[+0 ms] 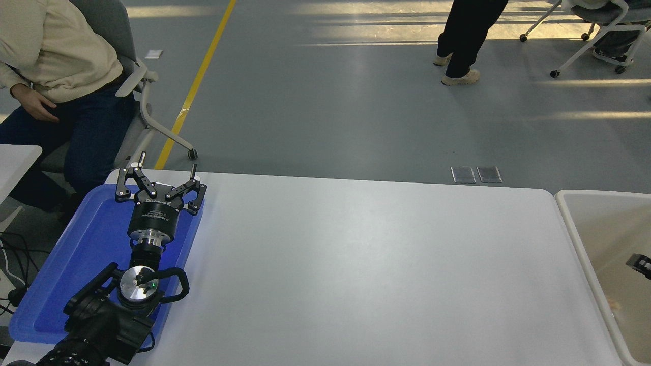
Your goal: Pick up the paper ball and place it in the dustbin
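I can't read the small print on my parked left pincer point(159, 175), jaws spread over the blue tray point(76, 254); my right pincer point(642, 264) barely pokes in above the dustbin point(574, 223), its state unclear.

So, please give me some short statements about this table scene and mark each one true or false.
1. The left gripper hangs open over the flat blue plastic tray. True.
2. The off-white rectangular plastic dustbin stands at the table's left end. False: at the right end.
3. A black tip of the right gripper shows over the dustbin. True.
4. A paper wad lies mid-table. False: the white table is bare there.
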Controlling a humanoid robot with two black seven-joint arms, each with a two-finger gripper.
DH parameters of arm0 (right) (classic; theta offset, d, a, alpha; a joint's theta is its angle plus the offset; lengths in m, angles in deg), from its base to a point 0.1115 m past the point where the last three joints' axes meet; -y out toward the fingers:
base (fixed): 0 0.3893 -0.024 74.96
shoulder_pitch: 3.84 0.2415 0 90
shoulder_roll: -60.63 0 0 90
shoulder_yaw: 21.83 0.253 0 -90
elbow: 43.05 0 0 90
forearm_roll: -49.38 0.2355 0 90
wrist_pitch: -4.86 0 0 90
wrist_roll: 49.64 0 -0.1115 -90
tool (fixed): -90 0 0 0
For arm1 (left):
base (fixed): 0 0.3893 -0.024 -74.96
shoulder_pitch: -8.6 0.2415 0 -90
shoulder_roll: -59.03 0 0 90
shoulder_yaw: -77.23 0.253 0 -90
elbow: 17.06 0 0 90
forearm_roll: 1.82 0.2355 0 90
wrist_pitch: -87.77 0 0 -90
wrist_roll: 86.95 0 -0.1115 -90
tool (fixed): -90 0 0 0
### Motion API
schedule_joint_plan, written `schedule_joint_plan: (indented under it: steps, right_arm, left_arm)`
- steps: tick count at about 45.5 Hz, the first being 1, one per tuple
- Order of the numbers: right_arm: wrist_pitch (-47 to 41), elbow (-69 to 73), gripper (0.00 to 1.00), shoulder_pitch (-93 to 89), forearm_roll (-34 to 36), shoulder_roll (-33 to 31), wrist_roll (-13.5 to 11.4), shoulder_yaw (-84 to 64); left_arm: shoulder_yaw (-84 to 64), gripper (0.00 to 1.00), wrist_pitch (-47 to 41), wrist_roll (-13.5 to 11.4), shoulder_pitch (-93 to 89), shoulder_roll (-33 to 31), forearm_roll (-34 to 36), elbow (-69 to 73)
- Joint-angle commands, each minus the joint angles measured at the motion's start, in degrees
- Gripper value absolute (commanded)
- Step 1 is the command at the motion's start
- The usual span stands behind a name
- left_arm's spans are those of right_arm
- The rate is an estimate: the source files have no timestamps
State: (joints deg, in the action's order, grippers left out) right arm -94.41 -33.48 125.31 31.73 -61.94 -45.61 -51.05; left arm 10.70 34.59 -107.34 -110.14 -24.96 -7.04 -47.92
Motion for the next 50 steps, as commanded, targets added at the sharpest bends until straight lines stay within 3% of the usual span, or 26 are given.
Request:
schedule_joint_plan:
  steps: [1, 22, 36, 42, 50]
  right_arm:
    - [1.53, -0.17, 0.99, 0.66, 2.26, 0.58, 0.19, 4.33]
    - [2.06, 1.85, 1.00, 8.57, 3.15, 2.25, 0.02, 30.70]
    - [2.15, 16.34, 1.00, 8.84, 3.41, 1.37, 0.28, 51.43]
    - [1.98, 23.46, 1.00, 7.17, 8.85, 1.37, 0.28, 58.21]
    - [0.31, 31.29, 1.00, 5.41, 24.05, 1.72, 0.37, 60.94]
  left_arm:
    - [0.00, 1.00, 0.00, 0.00, 0.00, 0.05, -0.05, 0.00]
    - [0.00, 1.00, 0.00, -0.09, 0.00, -0.03, -0.05, 0.00]
    - [0.00, 1.00, -0.09, -0.09, 0.00, -0.03, -0.05, 0.00]
    - [0.00, 1.00, -0.09, -0.09, 0.00, -0.03, -0.05, 0.00]
    - [0.00, 1.00, 0.00, -0.09, 0.00, -0.03, -0.05, 0.00]
